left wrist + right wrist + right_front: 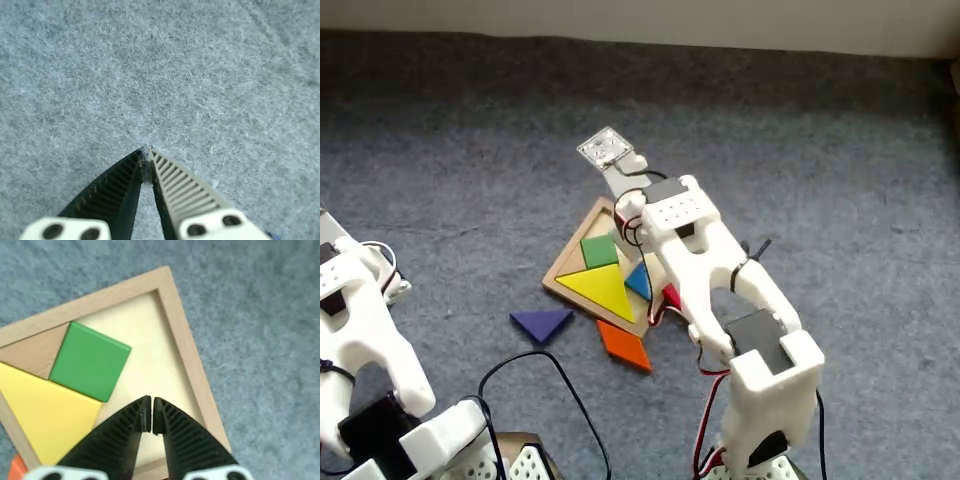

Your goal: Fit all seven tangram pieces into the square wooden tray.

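High view: square wooden tray (570,243) lying cornerwise on the grey carpet (840,150), right arm (720,270) stretched over it. Inside the tray: yellow triangle (598,288), green square (599,250), blue piece (638,280). Off the tray's left corner, lying apart: purple triangle (542,323). Just beside the tray's near rim: orange parallelogram (623,345). At the rim under the arm: red piece (670,296), half hidden, inside or outside hard to tell. Right gripper (151,405) pinched tip to tip, holding nothing, poised above the tray's bare pale floor next to the green square. Left gripper (146,152) likewise pinched together and empty, over plain carpet away from the tray.

Probably time to fetch a loose piece. Lift clear of the tray before swinging out, to avoid nudging the seated pieces. Spread the jaws wide before descending. Take the orange parallelogram first, as nearest the tray; grip across its narrow width, flat edges against the pads. Lower into the tray's free corner at a slight tilt, then slide snug against the green square.
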You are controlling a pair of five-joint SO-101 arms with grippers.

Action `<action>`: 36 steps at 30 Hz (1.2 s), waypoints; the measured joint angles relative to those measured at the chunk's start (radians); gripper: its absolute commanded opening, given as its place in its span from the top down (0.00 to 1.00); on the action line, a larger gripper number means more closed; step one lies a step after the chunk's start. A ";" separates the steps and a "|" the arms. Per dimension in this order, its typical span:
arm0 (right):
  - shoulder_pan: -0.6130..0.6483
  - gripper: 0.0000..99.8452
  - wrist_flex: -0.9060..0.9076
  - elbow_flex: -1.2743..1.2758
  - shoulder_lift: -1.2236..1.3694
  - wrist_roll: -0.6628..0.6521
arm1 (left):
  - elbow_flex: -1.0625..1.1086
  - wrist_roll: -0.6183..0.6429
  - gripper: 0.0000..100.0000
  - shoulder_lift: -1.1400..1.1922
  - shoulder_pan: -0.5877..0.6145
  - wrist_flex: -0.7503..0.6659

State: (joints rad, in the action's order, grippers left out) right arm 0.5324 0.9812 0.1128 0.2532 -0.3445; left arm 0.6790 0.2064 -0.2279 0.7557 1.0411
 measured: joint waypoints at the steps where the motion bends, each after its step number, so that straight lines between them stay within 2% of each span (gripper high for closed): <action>1: -0.003 0.98 0.009 0.014 -0.026 0.000 | 0.000 0.000 0.99 0.000 0.000 0.000; 7: 0.012 0.98 0.025 0.157 -0.124 0.000 | 0.000 0.000 0.99 0.000 0.000 0.000; 15: 0.055 0.97 0.023 0.192 -0.060 0.063 | 0.000 0.000 0.99 0.000 0.000 0.000; 27: 0.046 0.97 0.028 -0.003 0.091 -0.046 | 0.000 0.000 0.99 0.000 0.000 0.000; 36: 0.046 0.97 0.028 -0.080 0.137 -0.057 | 0.000 0.000 0.99 0.000 0.000 0.000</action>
State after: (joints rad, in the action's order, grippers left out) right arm 0.5785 1.0088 0.0330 0.3897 -0.4012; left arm 0.6790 0.2064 -0.2279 0.7557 1.0411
